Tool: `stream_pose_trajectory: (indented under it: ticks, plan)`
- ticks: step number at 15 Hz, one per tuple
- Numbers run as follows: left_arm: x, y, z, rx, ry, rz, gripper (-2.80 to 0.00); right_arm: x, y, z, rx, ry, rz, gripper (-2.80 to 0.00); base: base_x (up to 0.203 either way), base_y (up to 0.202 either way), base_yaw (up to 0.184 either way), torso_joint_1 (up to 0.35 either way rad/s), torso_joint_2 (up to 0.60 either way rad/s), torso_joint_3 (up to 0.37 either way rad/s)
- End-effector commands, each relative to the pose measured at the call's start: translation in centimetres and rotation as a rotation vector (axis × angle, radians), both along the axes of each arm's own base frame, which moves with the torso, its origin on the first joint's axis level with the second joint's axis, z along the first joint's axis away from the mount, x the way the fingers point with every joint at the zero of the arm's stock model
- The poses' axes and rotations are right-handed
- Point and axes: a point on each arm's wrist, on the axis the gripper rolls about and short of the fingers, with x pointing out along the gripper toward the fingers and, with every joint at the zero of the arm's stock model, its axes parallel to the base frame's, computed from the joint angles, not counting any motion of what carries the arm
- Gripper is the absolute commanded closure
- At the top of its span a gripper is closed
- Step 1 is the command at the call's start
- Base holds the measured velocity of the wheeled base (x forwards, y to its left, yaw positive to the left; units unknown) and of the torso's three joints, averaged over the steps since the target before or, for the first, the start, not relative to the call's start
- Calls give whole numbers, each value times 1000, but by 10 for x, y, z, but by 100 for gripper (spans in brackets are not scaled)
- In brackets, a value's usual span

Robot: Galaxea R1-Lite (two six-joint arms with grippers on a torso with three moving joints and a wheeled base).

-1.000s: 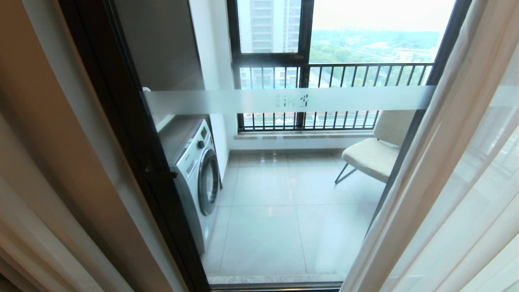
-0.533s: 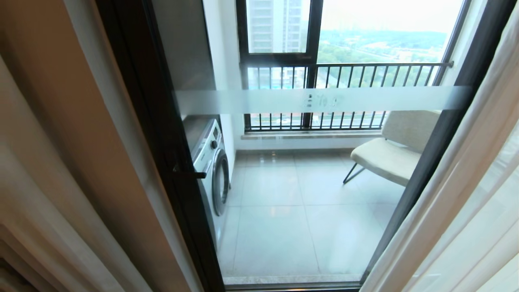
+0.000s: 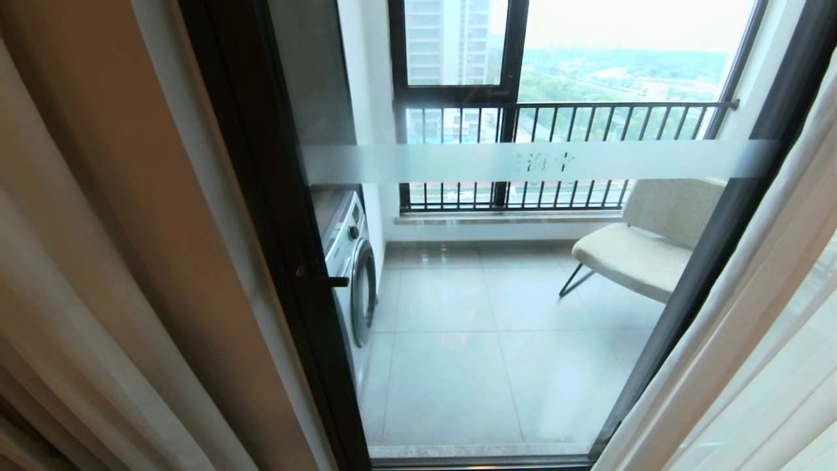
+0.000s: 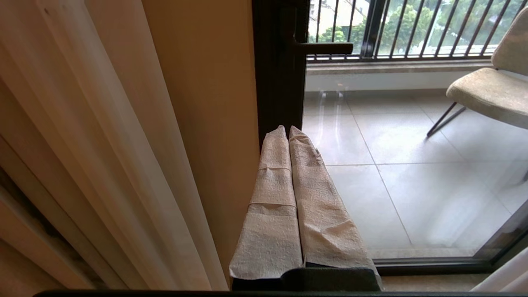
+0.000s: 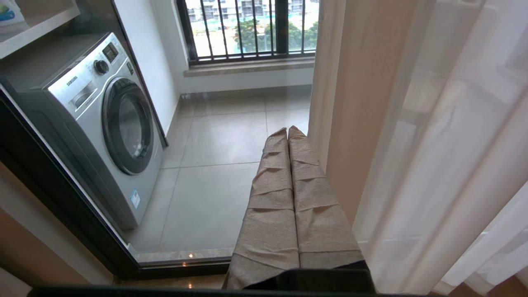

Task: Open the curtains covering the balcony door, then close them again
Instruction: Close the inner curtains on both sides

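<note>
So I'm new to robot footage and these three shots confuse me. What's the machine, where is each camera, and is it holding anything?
It is a wheeled robot with two arms. One picture comes from a camera on its head, looking down at the balcony door, a glass panel in a black frame with a frosted band across it. The curtains hang drawn aside to left and right, so the glass is uncovered. Through it you see a washing machine, a chair and a railing.

The other two pictures come from cameras on the wrists. The two padded strips side by side are each arm's jaws: the left gripper beside the door's black frame, the right gripper beside the right-hand curtain. Both are shut and hold nothing. Neither arm shows in the head picture.
</note>
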Motion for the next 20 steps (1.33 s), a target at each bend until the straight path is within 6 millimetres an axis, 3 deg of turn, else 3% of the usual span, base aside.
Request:
stream_pose_trajectory:
  ticks: [1, 16, 20]
  plan:
    - [0, 0, 0, -1, -1, 1, 0, 0, 0, 0, 0, 0, 0, 0, 0, 0, 0, 0, 0, 0]
    - [0, 0, 1, -5, -7, 14, 0, 0, 0, 0, 0, 1, 0, 0, 0, 0, 0, 0, 0, 0]
    - [-2, 0, 31, -6, -38, 14, 0, 0, 0, 0, 0, 1, 0, 0, 0, 0, 0, 0, 0, 0]
